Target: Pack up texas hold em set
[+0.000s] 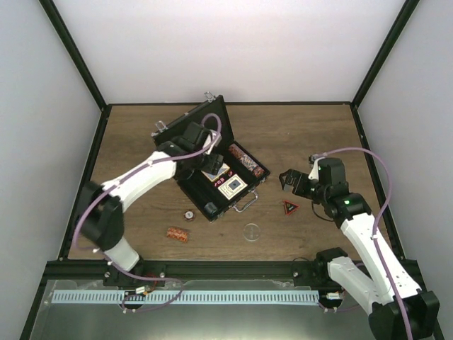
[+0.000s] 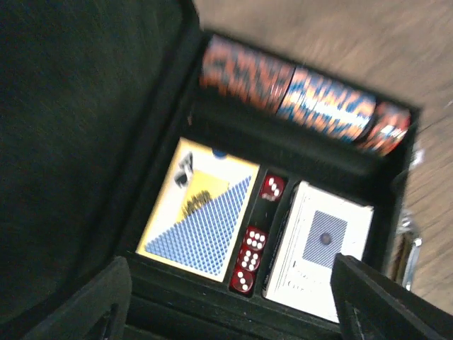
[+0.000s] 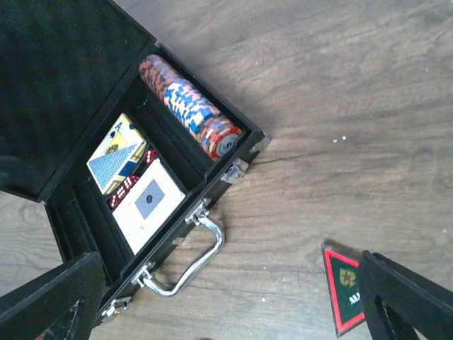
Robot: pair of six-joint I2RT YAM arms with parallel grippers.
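- Black case [image 1: 200, 200] open at mid-table, lid [image 1: 185, 119] thrown back toward the far left, silver handle [image 1: 246, 202] on the near side
- Packed inside: a row of chips [image 2: 304, 95] filling 1 trough, a blue-backed deck [image 2: 202, 212] and a white-bordered deck [image 2: 318, 248] side by side, red dice [image 2: 248, 258] in the narrow slot between the 2
- Loose on the wood: red-black triangle [image 1: 290, 207] just right of the handle, clear disc [image 1: 251, 231] nearer the arms, small round disc [image 1: 189, 213] beside the case's near corner, short brown-red chip stack [image 1: 177, 234] near it, seemingly on its side
- Left gripper [image 2: 230, 304] above the case interior, fingers spread wide, nothing between them
- Right gripper [image 1: 289, 180] likewise spread and empty, right of the case and just beside the triangle
- Triangle: probably light, thin and stiff, lying flat, so awkward to pinch from above; best taken across 2 opposite edges, or tipped up at 1 corner first
- Chip stack: likely dense for its size and prone to splitting into single chips; best squeezed along its axis, 1 finger on each end face
- Clear disc: probably slick and very thin; edge pinch only, gently
- Case: rigid, likely heaviest when loaded; lid best pushed shut at its free edge, handle kept for lifting
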